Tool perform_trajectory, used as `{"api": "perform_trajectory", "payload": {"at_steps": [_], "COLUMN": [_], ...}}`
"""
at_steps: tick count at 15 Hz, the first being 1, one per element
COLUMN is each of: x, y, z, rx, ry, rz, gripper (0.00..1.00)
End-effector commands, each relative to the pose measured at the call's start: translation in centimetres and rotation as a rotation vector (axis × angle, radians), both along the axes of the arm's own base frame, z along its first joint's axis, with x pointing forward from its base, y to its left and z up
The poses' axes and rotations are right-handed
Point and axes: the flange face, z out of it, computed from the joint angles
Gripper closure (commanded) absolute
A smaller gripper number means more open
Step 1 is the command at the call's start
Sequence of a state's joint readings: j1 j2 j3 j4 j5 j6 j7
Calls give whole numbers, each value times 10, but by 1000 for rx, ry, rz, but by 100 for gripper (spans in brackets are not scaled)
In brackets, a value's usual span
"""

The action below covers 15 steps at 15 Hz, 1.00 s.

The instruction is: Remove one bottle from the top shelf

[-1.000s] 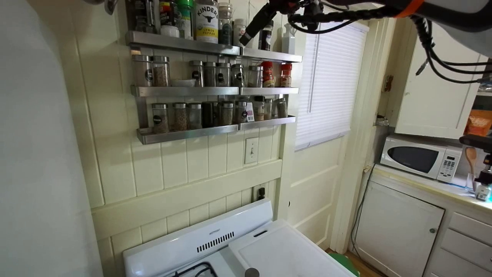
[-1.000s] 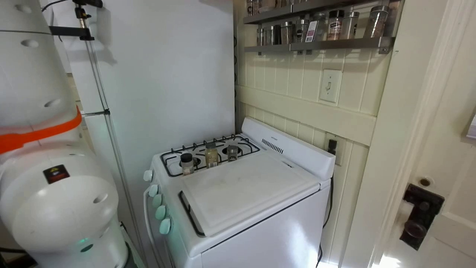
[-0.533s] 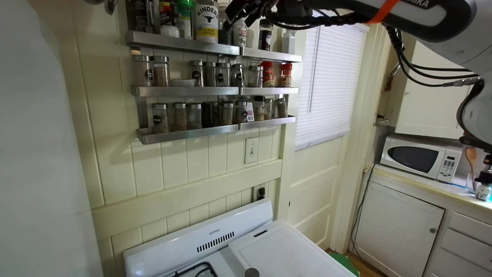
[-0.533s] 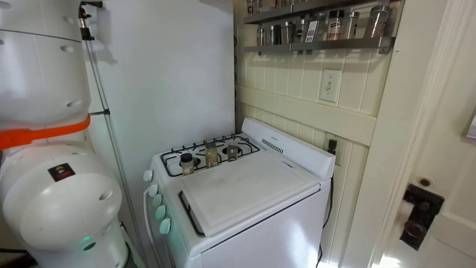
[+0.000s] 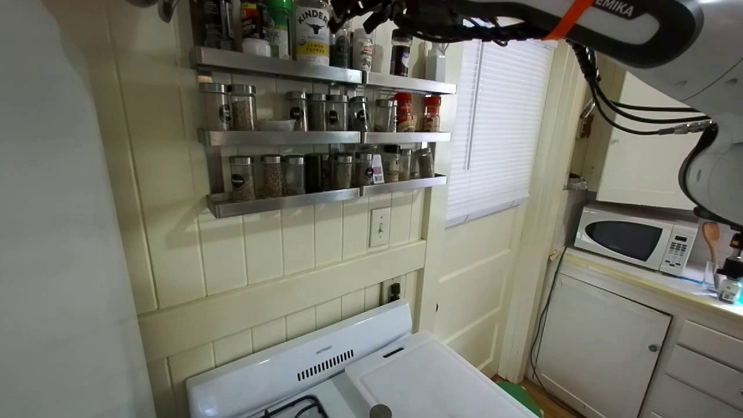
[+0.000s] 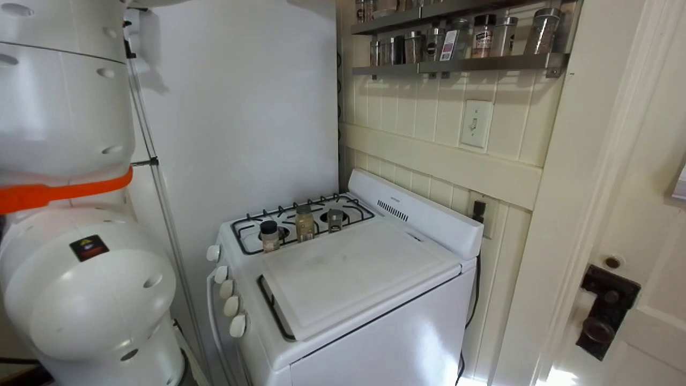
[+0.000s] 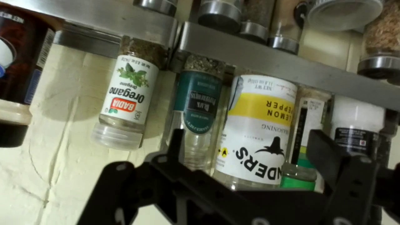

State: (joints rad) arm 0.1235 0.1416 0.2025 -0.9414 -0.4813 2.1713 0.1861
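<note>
The top shelf (image 5: pixel 278 62) is the uppermost silvery tier; its rail also shows in the wrist view (image 7: pixel 281 59), which stands upside down. On it are a Kinder's lemon pepper bottle (image 7: pixel 256 131), a peppercorn bottle (image 7: pixel 200 100), an oregano bottle (image 7: pixel 125 90) and a green-capped bottle (image 7: pixel 300 178). I cannot make out the dark-capped bottle with whitish label and brownish-orange lower part on this shelf. My gripper (image 7: pixel 248 142) is open and empty, its fingers spread before the lemon pepper and green-capped bottles; I cannot tell the distance. It also shows in an exterior view (image 5: pixel 353 24).
Two lower tiers (image 5: pixel 278 137) hold clear jars in rows. A black-capped bottle (image 6: pixel 269 236) and two other jars stand on the stove (image 6: pixel 364 262). A fridge (image 6: pixel 241 96) stands beside it. A dark bottle (image 7: pixel 15 62) is left of the oregano in the wrist view.
My gripper has moved left along the top shelf, from before the oregano toward the lemon pepper. Its two fingers now show apart. The green glow on the stove knobs is gone.
</note>
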Motion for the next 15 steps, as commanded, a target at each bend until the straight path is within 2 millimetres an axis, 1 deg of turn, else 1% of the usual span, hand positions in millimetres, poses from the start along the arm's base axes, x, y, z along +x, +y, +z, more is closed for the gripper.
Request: {"api": "perform_trajectory", "payload": {"at_steps": [1, 4, 7, 10, 15], "x": [21, 36, 45, 49, 52], "y": [21, 33, 37, 34, 29], "z": [-7, -19, -24, -26, -30], "rx": [120, 192, 231, 257, 283], "ry": [-117, -185, -263, -308, -335], "rz": [-12, -22, -31, -62, -90], "gripper": [0, 0, 0, 0, 0]}}
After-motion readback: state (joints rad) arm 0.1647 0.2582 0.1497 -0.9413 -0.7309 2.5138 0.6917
